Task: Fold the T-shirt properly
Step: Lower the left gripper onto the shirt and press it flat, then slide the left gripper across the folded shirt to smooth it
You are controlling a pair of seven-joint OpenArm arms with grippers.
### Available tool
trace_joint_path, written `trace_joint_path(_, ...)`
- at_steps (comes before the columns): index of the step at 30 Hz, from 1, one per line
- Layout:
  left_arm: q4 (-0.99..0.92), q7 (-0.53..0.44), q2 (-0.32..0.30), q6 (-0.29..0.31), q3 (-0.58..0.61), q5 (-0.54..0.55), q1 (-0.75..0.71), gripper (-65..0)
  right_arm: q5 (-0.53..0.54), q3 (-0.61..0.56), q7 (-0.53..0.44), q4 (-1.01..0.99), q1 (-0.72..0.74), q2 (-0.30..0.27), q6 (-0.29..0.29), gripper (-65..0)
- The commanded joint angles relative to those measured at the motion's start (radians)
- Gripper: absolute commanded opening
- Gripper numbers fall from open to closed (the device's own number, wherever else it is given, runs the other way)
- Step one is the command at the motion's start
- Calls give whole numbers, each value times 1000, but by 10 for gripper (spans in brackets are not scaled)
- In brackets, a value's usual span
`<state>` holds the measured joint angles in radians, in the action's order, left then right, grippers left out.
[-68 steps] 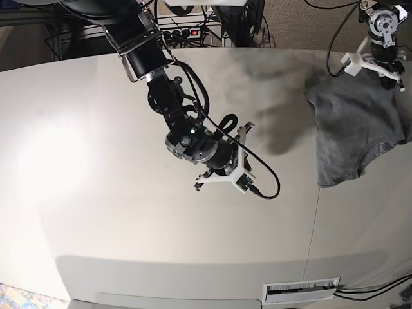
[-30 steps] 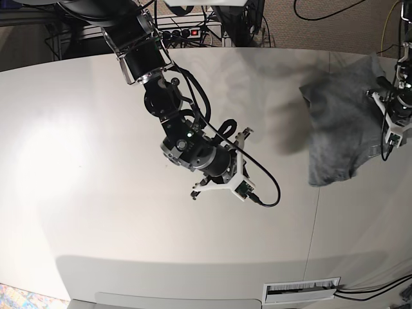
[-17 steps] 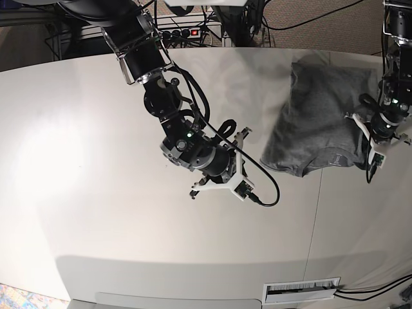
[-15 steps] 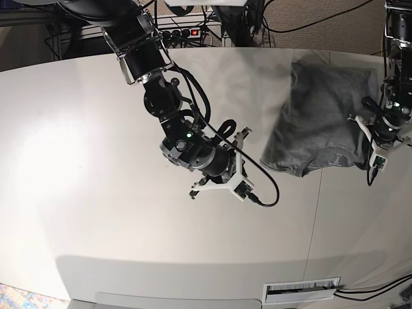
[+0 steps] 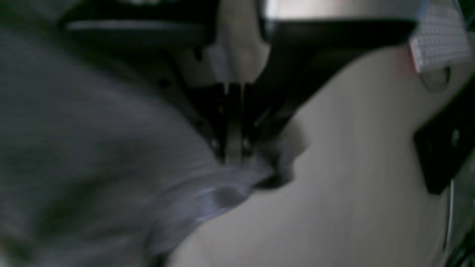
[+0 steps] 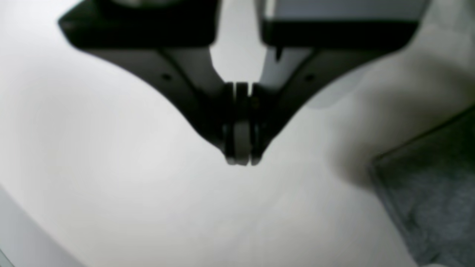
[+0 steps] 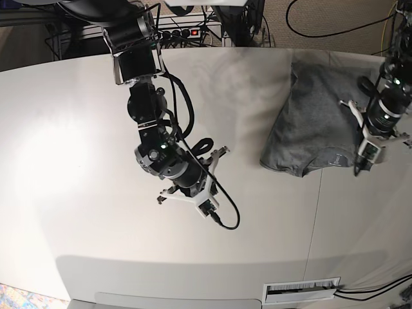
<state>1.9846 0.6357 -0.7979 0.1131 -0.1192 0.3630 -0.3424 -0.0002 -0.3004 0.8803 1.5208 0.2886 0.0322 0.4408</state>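
Item: T-shirt, grey, crumpled, under my left pincer, which is shut and empty above it. Right pincer: together, empty, shirt off to its side. Step: spreading flat. Next, probably: right pincer takes an edge.

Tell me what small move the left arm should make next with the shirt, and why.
Probably open and go down to grip an edge: the left claw is shut and empty above the T-shirt, which lies bunched near the table edge, while the right claw hangs shut and empty.
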Motion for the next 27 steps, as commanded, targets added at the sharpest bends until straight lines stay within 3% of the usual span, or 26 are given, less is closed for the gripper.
trace_joint_path(1,40,-15,-14,-8,-10,-3,-24,-650,7,12,-19,21,27,6,-3,-650)
trace_joint_path(8,106,-77,62,4,-10,24,-152,-650,8,53,8,29,27,-2,-3,-650)
trace_joint_path(16,-119,-183,199,140,-9,33,-172,-650,10,53,24,97,27,-33,-4,-650)
trace_joint_path(19,-192,-246,224,178,-9,10,-140,-650,10,53,41,114,27,-33,-4,-650)
trace_joint_path(27,-328,-297,241,182,-8,-34,75,-650,10,54,75,116,27,-33,-4,-650)
